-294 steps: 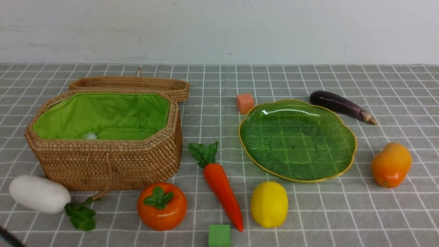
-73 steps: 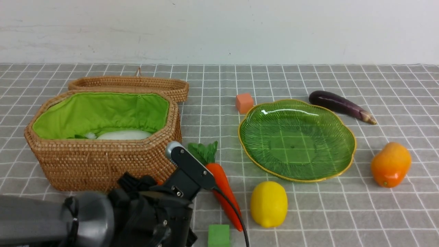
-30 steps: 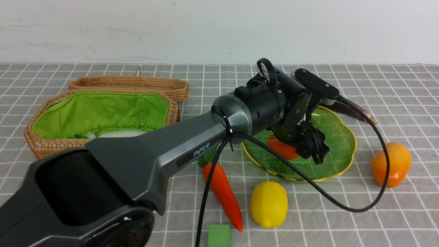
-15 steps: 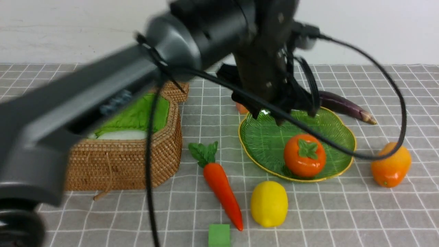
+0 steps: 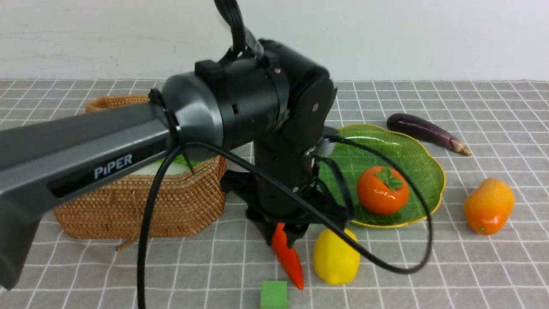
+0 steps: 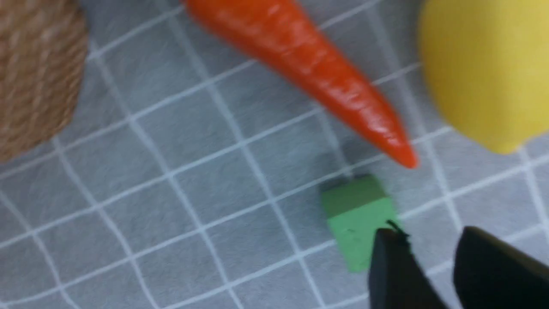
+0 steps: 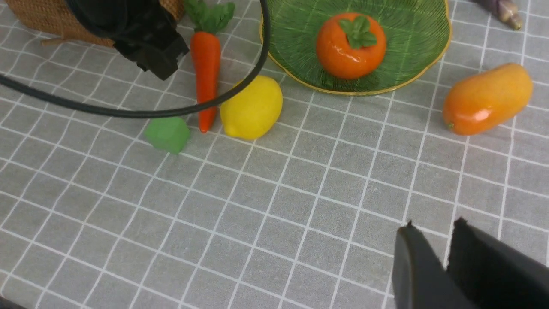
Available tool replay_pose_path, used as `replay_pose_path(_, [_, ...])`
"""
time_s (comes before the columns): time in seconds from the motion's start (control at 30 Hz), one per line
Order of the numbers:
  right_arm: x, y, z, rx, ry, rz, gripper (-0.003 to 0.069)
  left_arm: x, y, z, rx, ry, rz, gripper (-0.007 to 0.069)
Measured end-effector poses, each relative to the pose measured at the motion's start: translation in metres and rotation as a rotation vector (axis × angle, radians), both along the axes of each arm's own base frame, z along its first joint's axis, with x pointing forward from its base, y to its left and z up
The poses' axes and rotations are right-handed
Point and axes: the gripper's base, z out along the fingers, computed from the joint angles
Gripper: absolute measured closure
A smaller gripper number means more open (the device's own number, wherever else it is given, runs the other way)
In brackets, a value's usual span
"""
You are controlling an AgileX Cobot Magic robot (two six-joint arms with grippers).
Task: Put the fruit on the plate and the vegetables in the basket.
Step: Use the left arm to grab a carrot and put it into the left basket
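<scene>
The carrot [image 5: 288, 257] lies on the counter [image 5: 472, 266] between the basket [image 5: 171, 206] and the lemon [image 5: 336, 256]. Its long axis runs away from the robot, with the point at the near end by the green cube [image 5: 273, 294]. The left jaws hang over its near end, a little apart and empty. From the left wrist, the carrot sits ahead of them, not between. The right jaws, barely parted and empty, are well off, so I'd call this the left arm's [image 5: 107, 150] pick.

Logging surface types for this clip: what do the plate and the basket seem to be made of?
Plate: probably glazed ceramic or glass. It is glossy green with fine ribbing, bright highlights and a yellow rim.
Basket: woven wicker or rattan, matte brown, with coiled rows showing.
</scene>
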Motion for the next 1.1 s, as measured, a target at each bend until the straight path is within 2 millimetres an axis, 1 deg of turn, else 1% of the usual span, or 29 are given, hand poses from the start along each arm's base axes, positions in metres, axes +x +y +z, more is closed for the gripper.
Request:
replay_pose_path(0.03, [0.0, 0.0, 0.0, 0.003, -0.003, 0.003, 0.0522, 0.007, 0.001, -0.008, 0.01, -0.032, 0.054, 0.0252])
replay_pose_path(0.07, [0.0, 0.0, 0.0, 0.002, -0.005, 0.004, 0.0522, 0.008, 0.002, -0.009, 0.016, -0.034, 0.054, 0.0242])
replay_pose_path(0.1, [0.0, 0.001, 0.001, 0.004, -0.007, 0.005, 0.0522, 0.011, 0.002, -0.012, 0.022, -0.049, 0.074, 0.0213])
replay_pose_path(0.13, [0.0, 0.001, 0.001, 0.007, -0.011, 0.005, 0.0522, 0.016, 0.0, -0.019, 0.029, -0.074, 0.1, 0.0148])
replay_pose_path(0.17, [0.0, 0.001, 0.001, 0.008, -0.012, 0.006, 0.0522, 0.02, -0.002, -0.028, 0.038, -0.08, 0.109, 0.0109])
replay_pose_path(0.23, [0.001, 0.001, 0.001, 0.008, -0.013, 0.005, 0.0522, 0.024, -0.005, -0.039, 0.042, -0.08, 0.116, 0.0083])
replay_pose_path(0.27, [0.001, 0.001, 0.001, 0.008, -0.013, 0.005, 0.0522, 0.024, -0.005, -0.041, 0.045, -0.078, 0.117, 0.0082])
replay_pose_path(0.3, [0.001, 0.001, 0.001, 0.008, -0.014, 0.006, 0.0522, 0.029, -0.007, -0.054, 0.057, -0.067, 0.121, 0.0076])
replay_pose_path(0.33, [0.001, 0.001, 0.001, 0.008, -0.014, 0.006, 0.0522, 0.029, -0.006, -0.055, 0.057, -0.065, 0.124, 0.0076])
replay_pose_path(0.37, [0.001, 0.001, 0.001, 0.008, -0.014, 0.006, 0.0522, 0.033, -0.006, -0.064, 0.063, -0.058, 0.126, 0.0076])
replay_pose_path(0.43, [0.001, 0.001, 0.001, 0.008, -0.013, 0.007, 0.0522, 0.04, -0.005, -0.075, 0.044, -0.047, 0.147, 0.0083])
replay_pose_path(0.6, [0.0, 0.001, 0.001, 0.009, -0.013, 0.009, 0.0519, 0.05, -0.001, -0.088, 0.007, -0.022, 0.188, 0.0118])
replay_pose_path(0.77, [0.0, 0.001, 0.001, 0.01, -0.012, 0.01, 0.0519, 0.052, 0.001, -0.094, 0.008, -0.01, 0.198, 0.0197])
replay_pose_path(0.8, [0.0, 0.002, 0.001, 0.014, -0.011, 0.012, 0.0519, 0.052, 0.0, -0.095, 0.01, -0.008, 0.198, 0.0246])
replay_pose_path(0.83, [0.0, 0.002, 0.001, 0.015, -0.01, 0.013, 0.0519, 0.052, 0.0, -0.096, 0.011, -0.007, 0.198, 0.0277])
replay_pose_path(0.87, [0.0, 0.002, 0.001, 0.016, -0.01, 0.014, 0.0519, 0.052, 0.0, -0.097, 0.012, -0.005, 0.198, 0.033])
replay_pose_path(0.9, [0.0, 0.002, 0.001, 0.018, -0.009, 0.015, 0.0519, 0.052, 0.0, -0.097, 0.014, -0.004, 0.198, 0.0353])
replay_pose_path(0.93, [0.0, 0.002, 0.001, 0.019, -0.008, 0.017, 0.0519, 0.052, 0.001, -0.097, 0.015, -0.003, 0.198, 0.0362])
replay_pose_path(1.03, [0.0, 0.002, 0.001, 0.021, -0.008, 0.018, 0.0518, 0.052, 0.001, -0.097, 0.02, 0.001, 0.199, 0.0358])
replay_pose_path(1.1, [0.0, 0.002, 0.001, 0.021, -0.007, 0.018, 0.0516, 0.05, 0.002, -0.089, 0.011, -0.006, 0.197, 0.0358])
